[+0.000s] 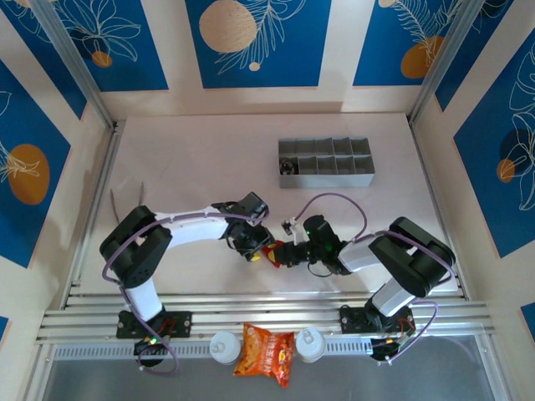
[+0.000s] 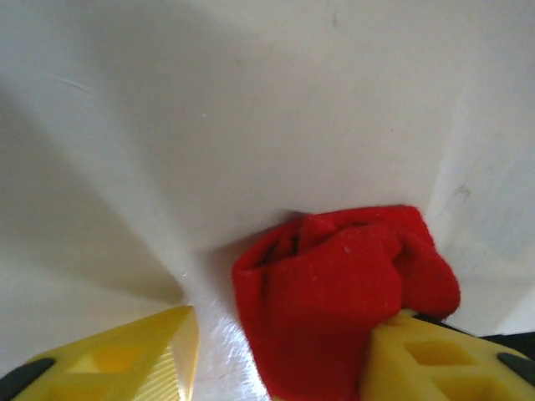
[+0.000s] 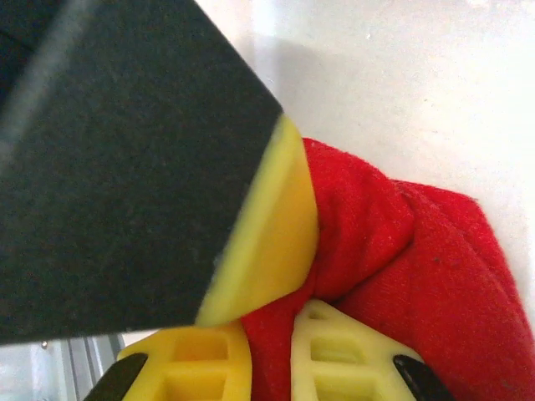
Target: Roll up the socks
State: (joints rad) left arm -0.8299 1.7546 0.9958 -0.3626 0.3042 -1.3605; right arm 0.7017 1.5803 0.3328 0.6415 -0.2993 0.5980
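From my seat, both arms wear smooth white shells (image 1: 188,224) between bulky black joint housings (image 1: 138,251); thin lilac cables (image 1: 334,197) loop off them, and the yellow moulded plastic fingers (image 2: 125,359) show hollow cells.

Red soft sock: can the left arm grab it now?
Probably yes. The red fabric sock sits between the left gripper's open jaws with nothing blocking it, though the right gripper pinches it too.

Fuzzy matt cloth: red sock (image 2: 334,284). Smooth, white, faint sheen: table (image 2: 209,109).
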